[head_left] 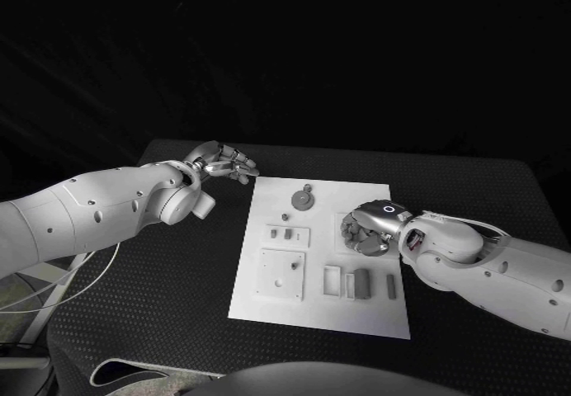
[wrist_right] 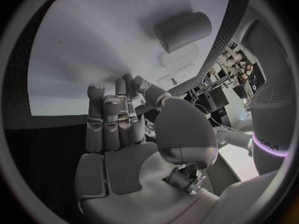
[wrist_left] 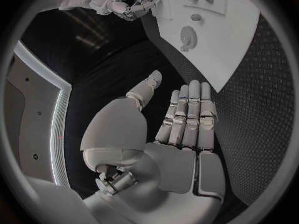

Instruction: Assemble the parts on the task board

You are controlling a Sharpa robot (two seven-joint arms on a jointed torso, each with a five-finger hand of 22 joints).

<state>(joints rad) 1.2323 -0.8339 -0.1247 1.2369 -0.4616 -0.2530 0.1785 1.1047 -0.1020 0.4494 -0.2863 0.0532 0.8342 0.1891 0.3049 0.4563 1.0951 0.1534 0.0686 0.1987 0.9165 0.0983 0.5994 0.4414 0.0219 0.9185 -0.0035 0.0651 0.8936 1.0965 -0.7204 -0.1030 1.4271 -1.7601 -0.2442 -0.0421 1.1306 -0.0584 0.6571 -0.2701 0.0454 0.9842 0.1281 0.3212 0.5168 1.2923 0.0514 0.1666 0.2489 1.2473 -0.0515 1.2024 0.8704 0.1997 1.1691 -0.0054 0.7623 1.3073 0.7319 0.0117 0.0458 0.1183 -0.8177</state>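
Resting on the dark surface (head_left: 178, 289) at frame centre, white task board (head_left: 327, 313) — grey parts (head_left: 302, 199) on it. Left hand (head_left: 221, 162) upper left off the board, fingers (wrist_left: 187, 114) straight, together, empty. Right hand (head_left: 366, 231) over the board's right edge — fingers (wrist_right: 109, 122) curled, grasp unclear.

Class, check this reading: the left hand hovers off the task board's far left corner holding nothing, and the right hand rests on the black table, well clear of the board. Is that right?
One slip. The right hand is not clear of the task board: the head view shows it over the board's right side. The rest stands: the left hand is off the far left corner, holding nothing, as the left wrist view confirms.
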